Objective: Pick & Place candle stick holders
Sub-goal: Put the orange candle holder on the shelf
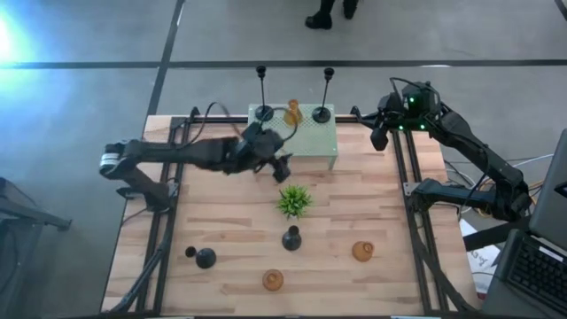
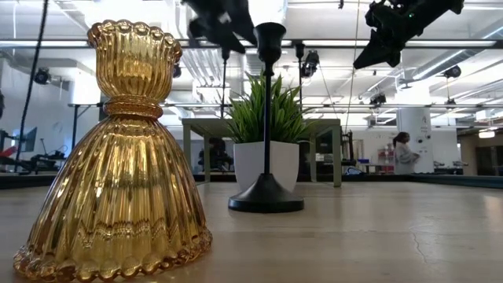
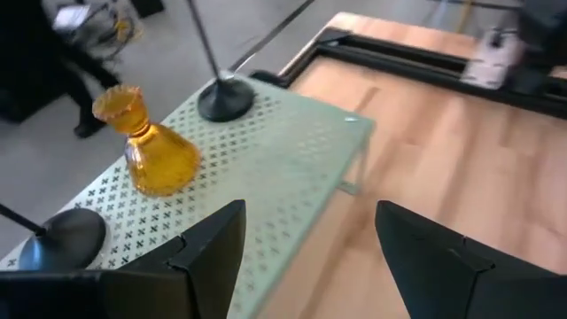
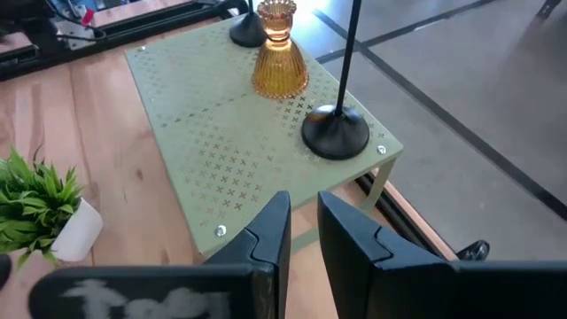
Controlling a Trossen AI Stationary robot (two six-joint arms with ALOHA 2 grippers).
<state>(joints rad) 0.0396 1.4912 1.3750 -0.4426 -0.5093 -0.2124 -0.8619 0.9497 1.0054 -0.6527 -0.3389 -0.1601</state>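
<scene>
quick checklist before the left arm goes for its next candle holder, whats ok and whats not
1. left gripper open and empty, by the front edge of the green stand: ok.
2. Stand load: two tall black holders and one amber holder upright: ok.
3. Free room on the stand's front part: ok.
4. Still on the table: black holder, second black holder, two amber ones: not ok.
5. plant standing between the stand and those: not ok.
6. right gripper parked off to the side: ok.
</scene>
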